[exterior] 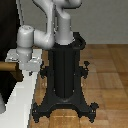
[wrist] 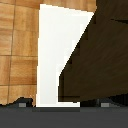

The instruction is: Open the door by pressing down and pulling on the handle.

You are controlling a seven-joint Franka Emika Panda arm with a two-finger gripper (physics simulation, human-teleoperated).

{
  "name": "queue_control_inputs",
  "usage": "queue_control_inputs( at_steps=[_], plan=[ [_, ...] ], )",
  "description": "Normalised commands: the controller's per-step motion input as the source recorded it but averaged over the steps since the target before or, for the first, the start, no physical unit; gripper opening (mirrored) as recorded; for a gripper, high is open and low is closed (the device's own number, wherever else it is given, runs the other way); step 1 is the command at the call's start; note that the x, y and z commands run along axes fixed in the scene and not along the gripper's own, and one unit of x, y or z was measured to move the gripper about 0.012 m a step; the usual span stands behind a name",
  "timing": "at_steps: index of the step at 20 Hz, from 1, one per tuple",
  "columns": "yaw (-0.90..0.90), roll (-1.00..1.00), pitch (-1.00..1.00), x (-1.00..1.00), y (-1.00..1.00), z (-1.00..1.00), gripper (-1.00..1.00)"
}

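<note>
The door [exterior: 7, 45] is a dark panel at the exterior view's left, set in a white frame [exterior: 17, 100]. The tan handle [exterior: 7, 65] sticks out from it as a short bar. My gripper [exterior: 26, 64] hangs from the grey wrist just to the exterior view's right of the handle's end, close to it; I cannot tell whether it touches. In the wrist view the dark door [wrist: 102, 60] and the white frame [wrist: 60, 55] lie below the gripper [wrist: 62, 105], whose jaws stand wide apart with nothing between them. The handle is hidden in the wrist view.
The black robot pedestal [exterior: 64, 75] stands on its spread feet in the middle, on a wooden floor [exterior: 110, 75]. The wooden floor also shows in the wrist view [wrist: 15, 50] beside the frame.
</note>
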Motion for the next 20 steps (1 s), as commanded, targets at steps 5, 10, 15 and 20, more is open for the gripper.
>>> queue_control_inputs(
  at_steps=[5,10,15,20],
  plan=[
    [0.0,0.0,0.0,0.0,0.4,0.0,1.0],
    [0.0,0.0,0.0,0.0,0.0,-0.4,1.0],
    [0.0,0.0,0.0,0.0,0.0,-0.2,1.0],
    [0.0,0.0,0.0,0.0,0.4,-0.2,1.0]
  ],
)
